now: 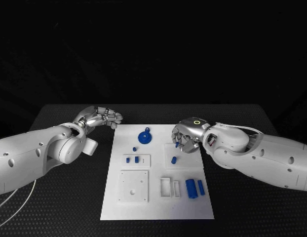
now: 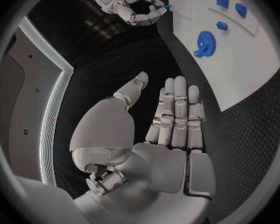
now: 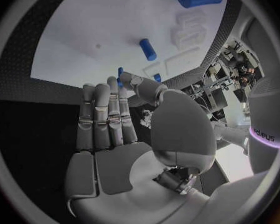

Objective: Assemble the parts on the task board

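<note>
Task board (image 1: 157,197): white plate, flat on the black surface (image 1: 68,207), lying between the two robot hands.

Recesses on the board: a small framed tray (image 1: 135,160) holds two short blue pegs, sitting side by side. A larger square block (image 1: 134,186), on the robot's side of that tray, shows only small holes. Two narrow upright white slots (image 1: 170,186) stand beside a thick blue cylinder (image 1: 191,188) and a thinner blue bar (image 1: 201,187).

Blue gear (image 1: 145,137): lies flat on the far part of the board, between the two robot hands, closer to the left one. A small blue peg (image 1: 173,160) lies loose on the board just below the right robot hand.

Right robot hand (image 1: 184,139): over the board's right edge, thumb and a finger pinching a small blue pin (image 3: 120,77); other fingers straight and together.

Left robot hand (image 1: 100,118): off the board, over the bare surface beside its far left corner; fingers straight and pressed together, holding nothing.

Background beyond the surface is dark.
</note>
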Controlling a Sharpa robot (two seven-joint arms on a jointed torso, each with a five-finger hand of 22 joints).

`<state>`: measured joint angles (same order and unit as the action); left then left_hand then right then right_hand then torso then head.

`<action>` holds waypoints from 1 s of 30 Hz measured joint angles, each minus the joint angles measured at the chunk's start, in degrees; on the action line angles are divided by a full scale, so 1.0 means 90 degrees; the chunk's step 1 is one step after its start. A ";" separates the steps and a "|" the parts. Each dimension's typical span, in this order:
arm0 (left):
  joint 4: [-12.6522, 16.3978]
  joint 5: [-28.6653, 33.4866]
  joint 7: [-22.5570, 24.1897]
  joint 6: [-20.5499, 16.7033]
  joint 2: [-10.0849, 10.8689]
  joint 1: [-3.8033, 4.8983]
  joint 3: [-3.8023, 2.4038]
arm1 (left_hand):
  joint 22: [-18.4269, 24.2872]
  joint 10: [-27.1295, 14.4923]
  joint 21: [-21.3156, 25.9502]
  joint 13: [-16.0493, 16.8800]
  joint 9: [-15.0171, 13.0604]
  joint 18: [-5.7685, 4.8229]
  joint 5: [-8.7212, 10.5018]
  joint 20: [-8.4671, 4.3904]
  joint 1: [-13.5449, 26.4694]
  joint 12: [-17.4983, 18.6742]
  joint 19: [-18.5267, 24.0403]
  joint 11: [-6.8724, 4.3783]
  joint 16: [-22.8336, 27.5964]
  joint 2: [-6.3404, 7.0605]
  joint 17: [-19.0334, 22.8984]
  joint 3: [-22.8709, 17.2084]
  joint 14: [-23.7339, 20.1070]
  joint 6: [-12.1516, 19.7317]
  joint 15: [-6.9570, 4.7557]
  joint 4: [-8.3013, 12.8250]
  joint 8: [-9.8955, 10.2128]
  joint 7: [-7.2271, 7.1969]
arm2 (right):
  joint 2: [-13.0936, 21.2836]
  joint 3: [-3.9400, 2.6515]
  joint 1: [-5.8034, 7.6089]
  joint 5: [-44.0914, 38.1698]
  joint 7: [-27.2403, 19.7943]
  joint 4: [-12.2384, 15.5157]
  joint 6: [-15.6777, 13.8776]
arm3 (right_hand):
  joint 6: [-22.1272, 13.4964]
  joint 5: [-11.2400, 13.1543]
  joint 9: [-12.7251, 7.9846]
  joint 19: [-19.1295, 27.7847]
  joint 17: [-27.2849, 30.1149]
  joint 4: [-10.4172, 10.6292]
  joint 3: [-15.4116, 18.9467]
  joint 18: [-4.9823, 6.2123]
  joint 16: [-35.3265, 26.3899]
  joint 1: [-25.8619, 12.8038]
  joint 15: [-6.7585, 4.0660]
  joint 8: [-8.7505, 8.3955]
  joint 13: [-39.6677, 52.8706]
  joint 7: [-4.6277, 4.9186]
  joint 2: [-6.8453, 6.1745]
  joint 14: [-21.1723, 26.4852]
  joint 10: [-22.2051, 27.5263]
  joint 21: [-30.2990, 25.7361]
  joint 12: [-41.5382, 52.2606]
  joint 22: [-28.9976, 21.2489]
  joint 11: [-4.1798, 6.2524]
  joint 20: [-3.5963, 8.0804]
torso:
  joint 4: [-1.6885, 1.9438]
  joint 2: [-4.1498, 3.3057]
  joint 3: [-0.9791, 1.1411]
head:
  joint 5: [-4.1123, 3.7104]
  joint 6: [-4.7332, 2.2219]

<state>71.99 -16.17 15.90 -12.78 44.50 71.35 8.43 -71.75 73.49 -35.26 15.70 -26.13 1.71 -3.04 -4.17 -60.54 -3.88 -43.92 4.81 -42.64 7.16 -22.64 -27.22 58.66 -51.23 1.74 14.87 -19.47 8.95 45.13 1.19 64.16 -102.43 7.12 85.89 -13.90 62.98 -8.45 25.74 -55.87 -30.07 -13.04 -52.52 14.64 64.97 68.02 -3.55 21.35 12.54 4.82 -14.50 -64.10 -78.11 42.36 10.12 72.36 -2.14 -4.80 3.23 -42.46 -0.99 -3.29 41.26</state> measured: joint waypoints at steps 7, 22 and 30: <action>-0.0059 0.0008 -0.0001 -0.0002 -0.0029 0.0000 0.0000 | 0.0000 0.0000 0.0000 0.0000 0.0000 0.0000 0.0000 0.0000 0.0000 0.0000 0.0000 0.0000 0.0000 0.0000 -0.0001 0.0000 0.0018 0.0000 0.0018 0.0000 0.0000 0.0000 | -0.0213 -0.0002 0.0000 0.0016 -0.0021 0.0309 -0.0104 | 0.0000 -0.0026 0.0006 0.0000 0.0000 -0.0019 0.0020 0.0001 -0.0002 0.0000 0.0011 0.0000 0.0000 0.0000 0.0000 -0.0010 -0.0025 0.0000 0.0000 0.0000 0.0025 0.0000 | 0.0002 0.0002 -0.0005 | 0.0164 0.0013; -0.0237 0.0036 -0.0038 -0.0129 -0.0221 0.0000 0.0002 | -0.0006 0.0000 0.0024 0.0000 0.0000 0.0000 0.0000 0.0000 0.0000 0.0000 0.0000 0.0000 0.0010 0.0000 -0.0022 0.0000 0.0018 -0.0002 0.0018 0.0000 0.0000 0.0002 | -0.0924 0.0340 0.0001 -0.0468 0.0045 0.0515 -0.0259 | -0.0002 -0.0048 0.0008 0.0000 -0.0007 -0.0019 0.0021 0.0000 -0.0001 -0.0016 0.0009 -0.0008 0.0000 0.0001 -0.0016 -0.0008 -0.0024 0.0000 0.0000 0.0001 0.0024 0.0000 | -0.0012 0.0048 -0.0039 | 0.0562 0.0121; -0.0275 0.0177 -0.0057 -0.0300 -0.0304 0.0000 0.0003 | -0.0010 0.0000 0.0024 0.0000 -0.0001 0.0000 0.0000 0.0000 0.0000 0.0000 0.0000 0.0000 0.0026 0.0000 -0.0035 0.0000 0.0042 -0.0004 -0.0006 0.0000 0.0000 0.0004 | -0.1226 0.0618 -0.0121 -0.0764 0.0112 0.0422 -0.0333 | -0.0002 -0.0048 0.0007 0.0001 -0.0013 -0.0019 0.0021 0.0000 -0.0001 -0.0016 0.0001 -0.0013 0.0000 0.0001 -0.0016 0.0004 -0.0023 0.0000 -0.0023 0.0001 0.0024 0.0000 | -0.0027 0.0068 -0.0056 | 0.0724 0.0186</action>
<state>69.52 -14.57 15.39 -15.48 41.77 71.35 8.45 -71.85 73.49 -35.04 15.70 -26.13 1.71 -3.04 -4.17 -60.54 -3.87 -43.92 4.81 -42.41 7.16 -22.96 -27.22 59.03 -51.26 1.68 14.87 -19.47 8.99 34.10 6.75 63.07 -109.30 8.13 89.69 -16.90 62.95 -8.88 25.81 -55.87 -30.19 -13.21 -52.33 14.64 64.95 67.88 -3.55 21.24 12.54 4.83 -14.65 -64.07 -78.32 42.36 9.91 72.37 -1.93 -4.80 2.98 -41.85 -1.49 3.22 42.93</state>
